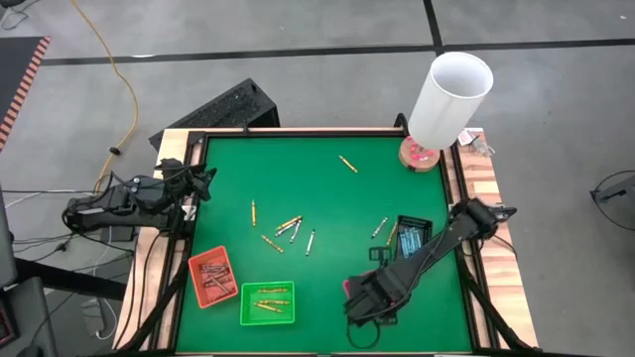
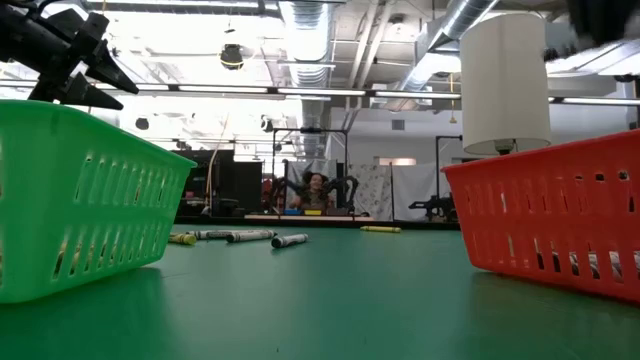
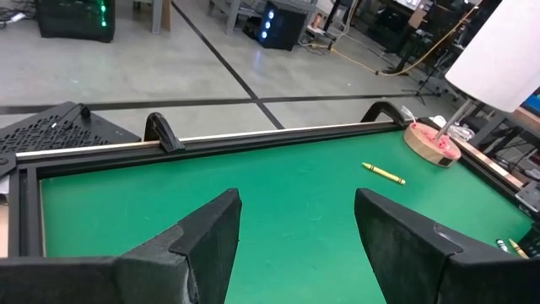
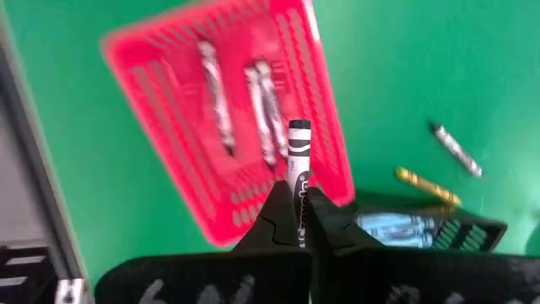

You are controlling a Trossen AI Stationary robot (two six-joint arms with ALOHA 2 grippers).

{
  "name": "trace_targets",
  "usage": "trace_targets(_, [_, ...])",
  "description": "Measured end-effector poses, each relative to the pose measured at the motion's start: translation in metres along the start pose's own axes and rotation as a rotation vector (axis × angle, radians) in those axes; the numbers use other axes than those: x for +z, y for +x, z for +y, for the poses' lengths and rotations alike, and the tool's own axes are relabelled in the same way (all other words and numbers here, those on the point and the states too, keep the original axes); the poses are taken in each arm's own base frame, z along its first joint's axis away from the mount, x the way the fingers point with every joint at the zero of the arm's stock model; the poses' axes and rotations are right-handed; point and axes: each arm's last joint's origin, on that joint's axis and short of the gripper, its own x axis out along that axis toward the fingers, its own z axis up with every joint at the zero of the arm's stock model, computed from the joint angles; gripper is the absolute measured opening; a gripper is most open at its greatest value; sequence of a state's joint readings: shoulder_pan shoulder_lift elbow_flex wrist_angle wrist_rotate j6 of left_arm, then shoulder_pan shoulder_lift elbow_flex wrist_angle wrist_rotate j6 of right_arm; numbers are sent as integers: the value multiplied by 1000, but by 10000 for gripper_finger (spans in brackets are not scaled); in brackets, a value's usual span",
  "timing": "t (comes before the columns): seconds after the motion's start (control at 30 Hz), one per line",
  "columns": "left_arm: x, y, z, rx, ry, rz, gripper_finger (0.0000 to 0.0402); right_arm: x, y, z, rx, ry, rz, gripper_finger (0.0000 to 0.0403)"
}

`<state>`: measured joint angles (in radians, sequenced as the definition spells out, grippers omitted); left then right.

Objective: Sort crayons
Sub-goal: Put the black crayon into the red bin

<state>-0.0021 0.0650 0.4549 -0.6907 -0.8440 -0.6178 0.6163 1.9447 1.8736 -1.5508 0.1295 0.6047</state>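
Note:
My right gripper (image 4: 297, 198) hangs over the red tray (image 4: 169, 101), shut on a silvery grey crayon (image 4: 299, 156). Several grey crayons (image 4: 253, 105) lie in that tray. In the high view my right arm covers most of the red tray (image 1: 347, 287), with the gripper (image 1: 369, 302) near the table's front edge. Loose crayons (image 1: 288, 226) lie on the green mat in the middle, and one gold crayon (image 1: 347, 164) lies farther back. My left gripper (image 3: 295, 245) waits open at the table's left edge (image 1: 203, 183), holding nothing. My right gripper pinches the grey crayon between its two fingers at the crayon's upper part (image 4: 299, 187). The fingers point down from above and the crayon runs along them. Its free end (image 4: 299, 128) sticks out below the fingertips, clear of the red tray.
An orange tray (image 1: 211, 276) and a green tray (image 1: 266, 302) stand at the front left. A black tray (image 1: 412, 238) with light blue crayons (image 4: 388, 226) sits right of the red one. A white cylinder on a wooden base (image 1: 451, 94) stands at the far right corner.

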Motion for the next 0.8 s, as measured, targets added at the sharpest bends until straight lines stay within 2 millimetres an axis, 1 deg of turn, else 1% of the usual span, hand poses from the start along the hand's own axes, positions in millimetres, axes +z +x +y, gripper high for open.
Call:
trace_targets(0.07, [0, 0, 0, 1, 0, 0, 223, -10, 5, -5, 11, 10, -15, 0])
trace_targets(0.2, [0, 0, 0, 4, 0, -2, 223, -24, 10, -9, 101, -16, -151, 0])
trace_targets(0.27, [0, 0, 0, 9, 0, -6, 223, -29, 18, -9, 126, -26, -187, 0])
trace_targets(0.4, [0, 0, 0, 17, -5, -12, 223, -33, 39, -10, 134, -109, -171, 0])
trace_targets(0.63, [0, 0, 0, 15, -14, -10, 223, -19, 65, -10, 140, -253, -138, 0])
trace_targets(0.8, [0, 0, 1, 18, -12, -10, 223, -12, 73, -12, 152, -286, -148, 0])
